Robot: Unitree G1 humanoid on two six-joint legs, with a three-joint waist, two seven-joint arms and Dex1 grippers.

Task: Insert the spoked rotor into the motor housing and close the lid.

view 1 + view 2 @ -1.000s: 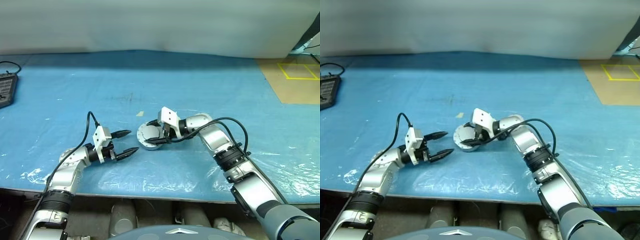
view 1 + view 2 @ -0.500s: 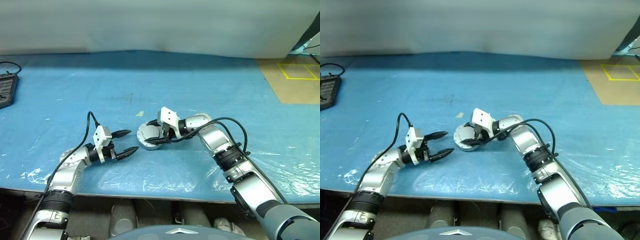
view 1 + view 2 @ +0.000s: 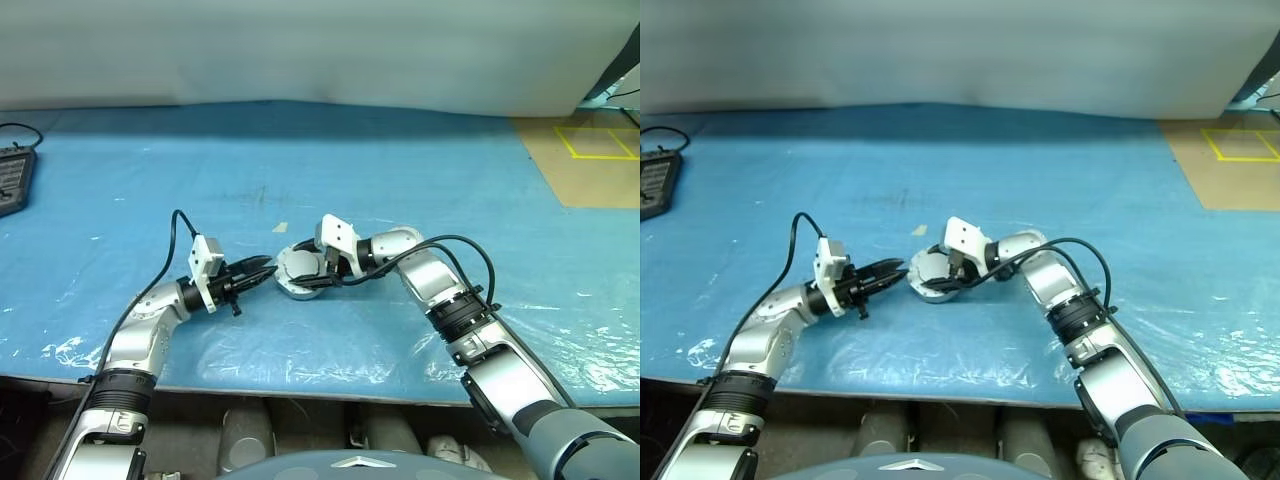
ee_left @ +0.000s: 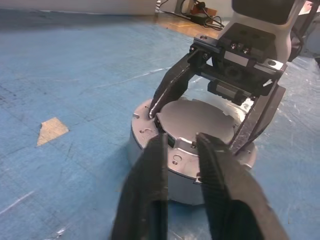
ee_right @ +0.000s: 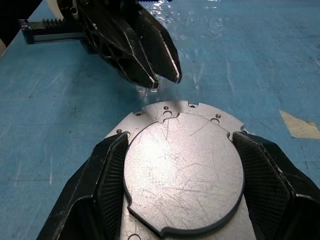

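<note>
Blue table (image 3: 420, 180) lies open beyond motor housing (image 3: 296, 273).

A wrinkled blue plastic sheet (image 3: 420, 170) covers the tabletop. A small pale paper scrap (image 3: 281, 227) lies near its centre. At nine o'clock sits a flat black device (image 3: 12, 178) with a black cable. Yellow tape lines (image 3: 592, 143) mark a brown patch of the tabletop at two o'clock.

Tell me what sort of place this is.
Likely a robotics lab or assembly test bench: a table under blue plastic sheeting, yellow tape marks on the tabletop, a dark device with a cable at the table's edge, and a metal motor housing between two grippers.
</note>
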